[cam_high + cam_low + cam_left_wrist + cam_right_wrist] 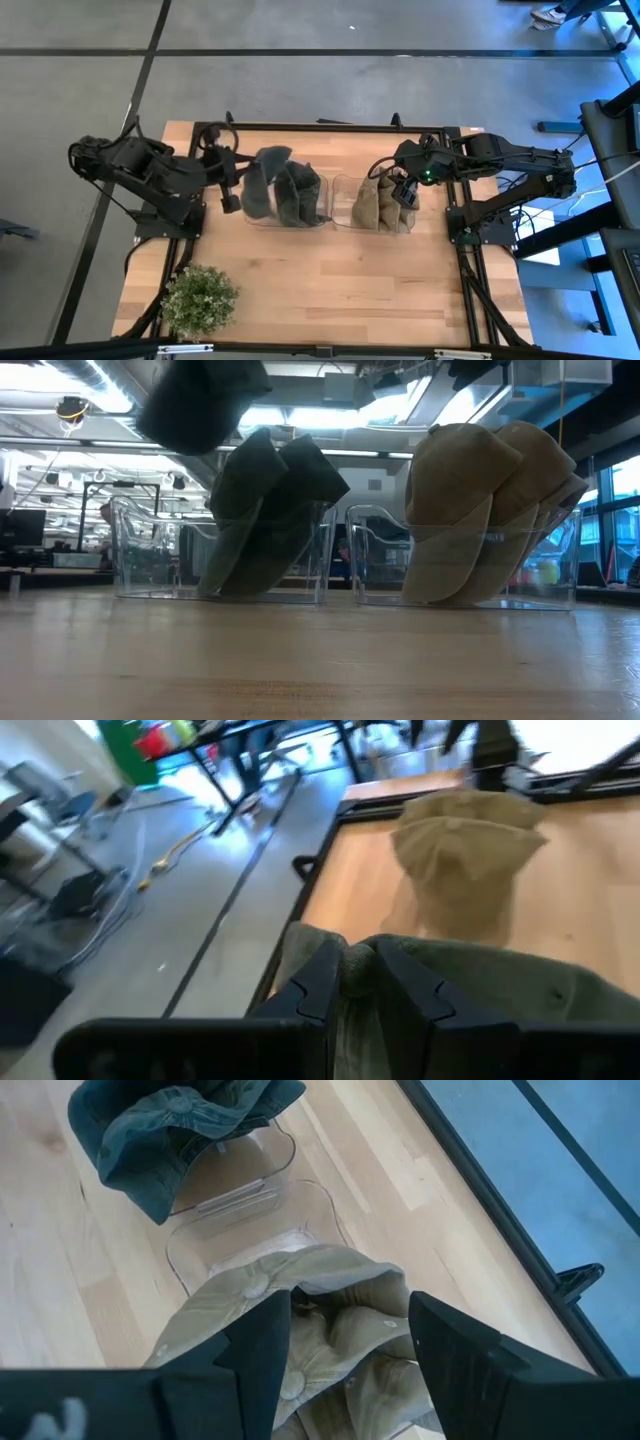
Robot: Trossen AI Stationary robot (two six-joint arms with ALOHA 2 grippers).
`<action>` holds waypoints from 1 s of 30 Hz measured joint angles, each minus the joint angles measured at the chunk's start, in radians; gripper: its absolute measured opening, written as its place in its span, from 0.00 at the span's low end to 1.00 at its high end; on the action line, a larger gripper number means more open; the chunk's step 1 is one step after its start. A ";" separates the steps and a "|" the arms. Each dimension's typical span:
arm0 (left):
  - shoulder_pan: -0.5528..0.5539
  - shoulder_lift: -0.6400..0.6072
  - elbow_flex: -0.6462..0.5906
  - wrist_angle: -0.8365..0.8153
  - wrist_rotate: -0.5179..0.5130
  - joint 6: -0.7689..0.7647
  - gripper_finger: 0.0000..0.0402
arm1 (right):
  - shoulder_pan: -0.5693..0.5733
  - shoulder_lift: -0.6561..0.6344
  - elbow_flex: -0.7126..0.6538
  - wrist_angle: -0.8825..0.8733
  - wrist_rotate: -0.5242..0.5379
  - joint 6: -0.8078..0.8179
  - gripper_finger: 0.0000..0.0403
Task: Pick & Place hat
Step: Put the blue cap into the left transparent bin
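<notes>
I take the clear bin (258, 214) with the dark green hats (290, 192) as my landmark; it stands near the middle of the wooden surface (320, 285). Just beside it, on the side of the right arm, stands a second clear bin (345, 205), and this one holds the tan hats (380, 205), standing upright on their edges.

My left gripper (229, 180) is at the outer end of the landmark bin, on the side away from the tan hats. In the left wrist view its jaws are almost together and pinch the green fabric of one dark hat (470, 995). In the low view this hat (200, 400) hangs high, above the rim of the landmark bin, while the other dark hats (270, 510) stand inside and lean on each other.

My right gripper (403, 190) is over the far end of the second bin, well apart from the landmark bin. In the right wrist view the jaws stand apart, one finger (262, 1342) on each side of the tan hats (330, 1315), above their crowns. I cannot tell if the fingers touch the fabric.

A small green plant (199, 298) stands at the corner of the surface, on the left arm's side, apart from the landmark bin.
</notes>
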State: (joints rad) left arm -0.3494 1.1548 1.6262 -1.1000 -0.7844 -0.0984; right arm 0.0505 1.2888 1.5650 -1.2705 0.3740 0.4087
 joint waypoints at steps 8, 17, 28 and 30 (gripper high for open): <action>0.000 -0.020 -0.142 -0.003 -0.038 -0.135 0.10 | 0.000 0.000 0.000 0.000 0.000 0.006 0.51; -0.078 -0.181 -0.380 0.173 -0.088 -0.255 0.10 | 0.000 0.000 0.000 0.000 0.000 0.029 0.51; -0.099 -0.335 -0.703 0.435 -0.134 -0.239 0.11 | 0.000 0.000 0.000 0.001 0.000 0.033 0.51; -0.099 -0.334 -0.739 0.460 -0.148 -0.220 0.10 | 0.000 0.000 0.000 0.002 0.000 0.034 0.51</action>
State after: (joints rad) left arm -0.4480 0.8204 0.8870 -0.6396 -0.9321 -0.3187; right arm 0.0505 1.2888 1.5650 -1.2690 0.3738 0.4432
